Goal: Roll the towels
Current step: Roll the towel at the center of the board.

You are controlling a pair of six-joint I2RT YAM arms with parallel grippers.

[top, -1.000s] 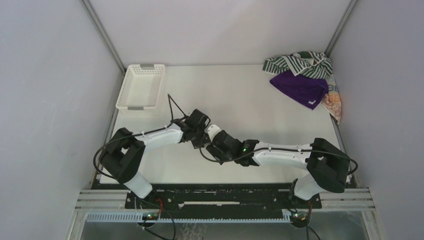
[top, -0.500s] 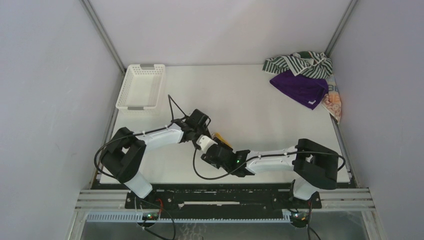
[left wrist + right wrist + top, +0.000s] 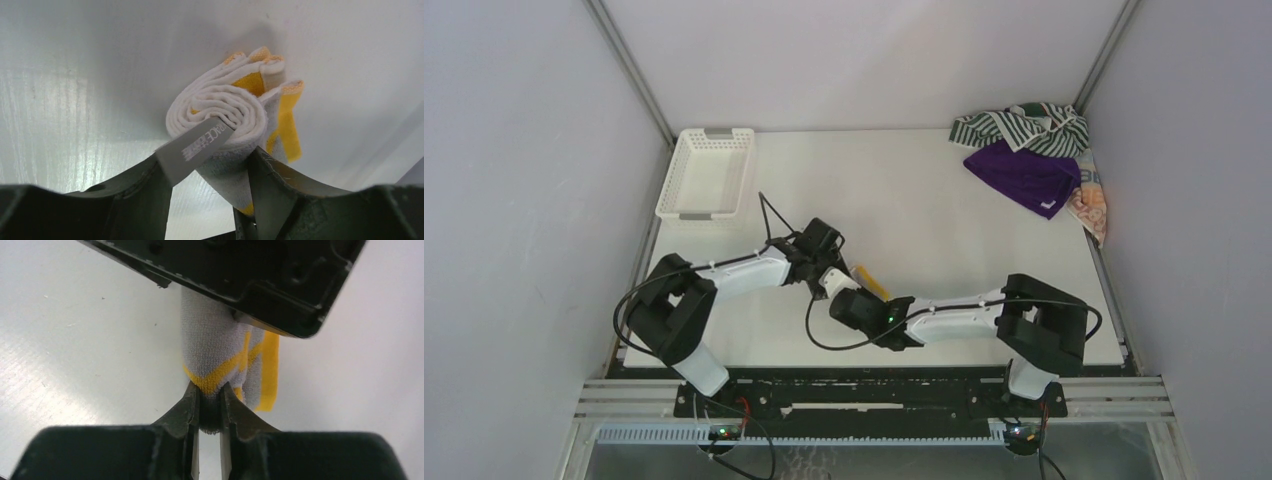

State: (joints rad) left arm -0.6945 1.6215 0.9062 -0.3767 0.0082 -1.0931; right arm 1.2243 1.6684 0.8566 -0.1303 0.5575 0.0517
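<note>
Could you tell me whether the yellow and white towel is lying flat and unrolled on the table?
No, the yellow and white towel is wound into a tight spiral roll, its end facing the left wrist camera.

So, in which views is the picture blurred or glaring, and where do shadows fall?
Left wrist view: the rolled yellow towel is sharp, the fingers blurred, glare on the table at left. Right wrist view: the left gripper's dark body blurs above; the towel casts a soft shadow.

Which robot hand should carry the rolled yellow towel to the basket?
Probably the left hand. Its fingers sit around the rolled yellow towel, and its arm is on the basket's side. The right hand only pinches the towel's end.
</note>
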